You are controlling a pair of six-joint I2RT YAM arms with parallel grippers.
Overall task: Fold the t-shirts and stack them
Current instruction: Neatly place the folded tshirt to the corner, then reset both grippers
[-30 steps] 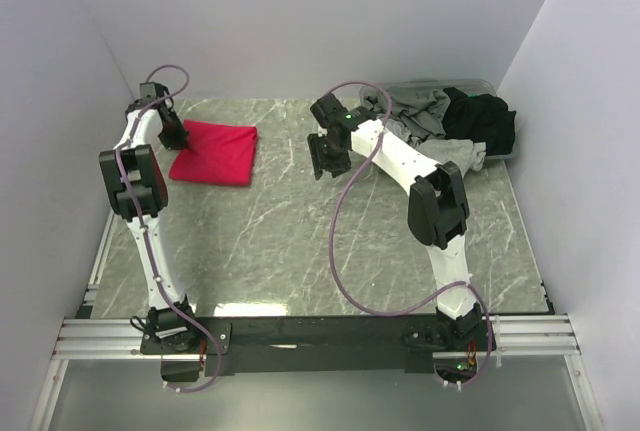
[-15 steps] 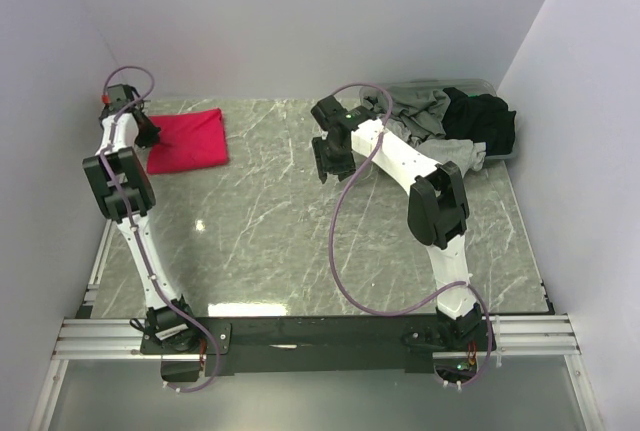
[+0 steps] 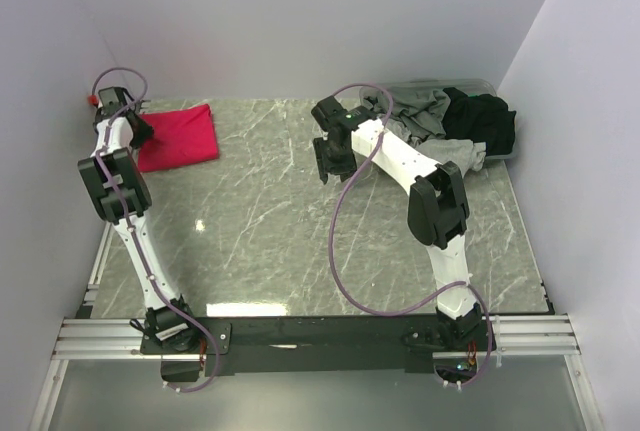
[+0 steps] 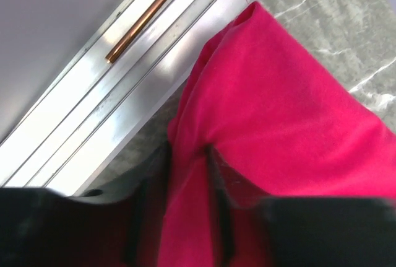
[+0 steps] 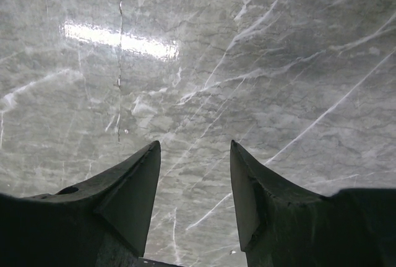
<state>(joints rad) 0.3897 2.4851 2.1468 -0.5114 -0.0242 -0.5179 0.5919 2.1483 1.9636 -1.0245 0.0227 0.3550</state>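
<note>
Lying folded at the far left corner of the grey marble-patterned table (image 3: 270,211), the bright pinkish-red cloth t-shirt (image 3: 180,137) (image 4: 278,124) is straddled by the narrowly parted black left gripper (image 3: 135,131) (image 4: 185,161); whether it is clamped cannot be told. The black right gripper (image 3: 330,159) (image 5: 194,155) is held half open and empty above the table's far middle. The crumpled grey t-shirt (image 3: 420,111) and crumpled black t-shirt (image 3: 487,121) are heaped at the table's far right corner.

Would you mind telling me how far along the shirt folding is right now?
Done: the red shirt lies folded at the far left. In hand: its edge sits between the left fingers; I cannot tell whether they grip it. The right fingers are open over bare table. Left: the grey shirt and black shirt lie crumpled in the tub, nothing stacked.
</note>
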